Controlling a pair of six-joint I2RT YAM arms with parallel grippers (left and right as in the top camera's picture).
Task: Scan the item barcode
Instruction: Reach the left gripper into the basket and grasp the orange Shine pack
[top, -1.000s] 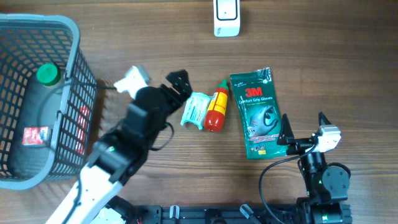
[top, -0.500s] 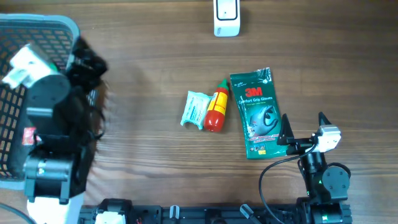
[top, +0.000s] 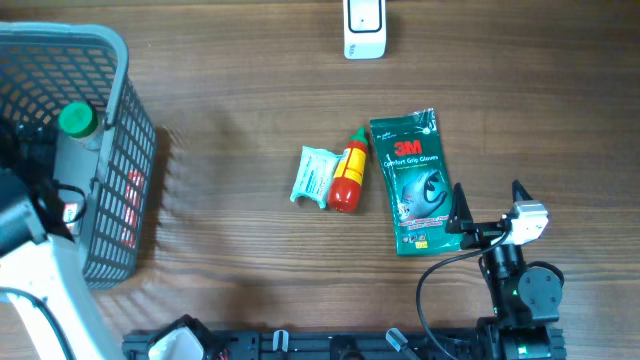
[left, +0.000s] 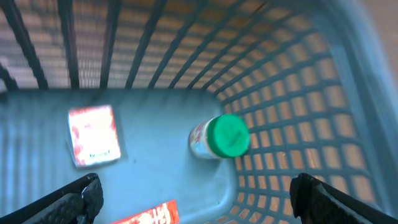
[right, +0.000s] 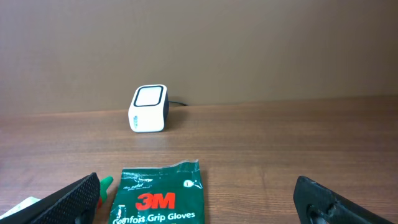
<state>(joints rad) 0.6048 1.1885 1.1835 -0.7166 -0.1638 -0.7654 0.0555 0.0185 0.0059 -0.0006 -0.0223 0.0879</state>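
Left claw (left: 196, 186) released, empty over basket (left: 298, 93); centre on green-capped bottle (left: 219, 137) by basket wall before clenching. Right claw (right: 196, 185) released.

Wooden table (top: 250, 250) with basket (top: 135, 150), scanner (top: 364, 28), glove pack (top: 413, 185)

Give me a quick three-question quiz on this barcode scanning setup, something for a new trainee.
1. True or false: the green-capped bottle is inside the basket.
2. Which thing lies nearest the right pincer? A) small pale packet B) 3M gloves pack C) scanner
3. Fill in: the left pincer, like the right pincer, stands ___ and holds nothing.

Key: 1 true; 2 B; 3 open.
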